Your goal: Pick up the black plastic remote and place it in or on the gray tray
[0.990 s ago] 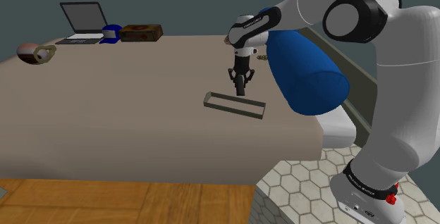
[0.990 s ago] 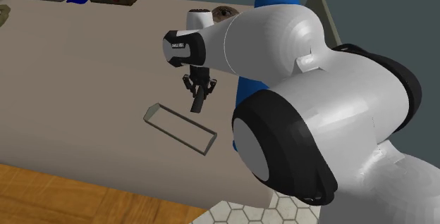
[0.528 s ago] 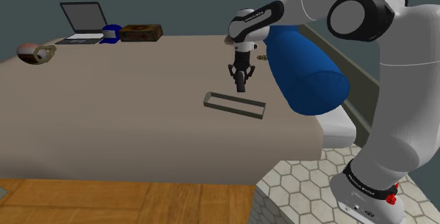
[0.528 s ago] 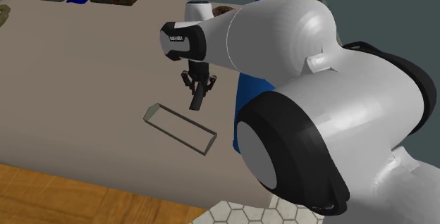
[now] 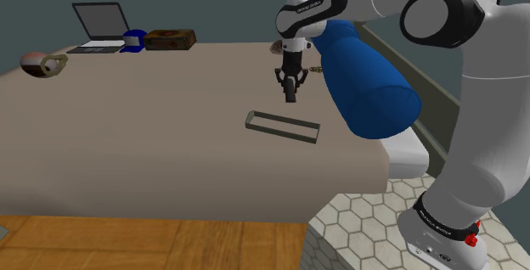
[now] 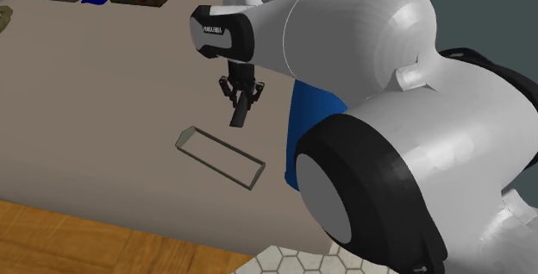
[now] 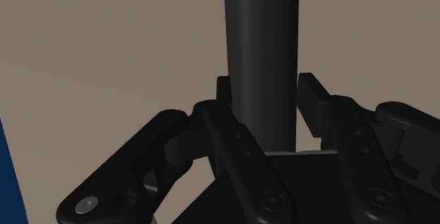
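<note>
My gripper [image 5: 290, 80] hangs in the air over the beige table, shut on the black remote [image 5: 290, 93], which points downward from the fingers. In the second exterior view the gripper [image 6: 240, 93] holds the remote [image 6: 238, 114] a little above and beyond the far side of the gray tray [image 6: 219, 157]. The tray [image 5: 282, 125] is a shallow rectangular frame lying flat on the table, below the remote and nearer the camera in the shoulder view. The wrist view shows the remote [image 7: 261, 53] as a dark bar clasped between both fingers [image 7: 314, 103].
A big blue cylinder [image 5: 367, 77] lies at the table's right end, close beside the arm. At the far left corner stand a laptop [image 5: 100, 27], a blue cap [image 5: 132, 41], a brown box [image 5: 170, 39] and a roll-shaped object [image 5: 42, 64]. Wooden floor [image 5: 127, 243] lies in front.
The gripper has risen with the remote still held and has drifted slightly away from the tray. The tray has not moved.
</note>
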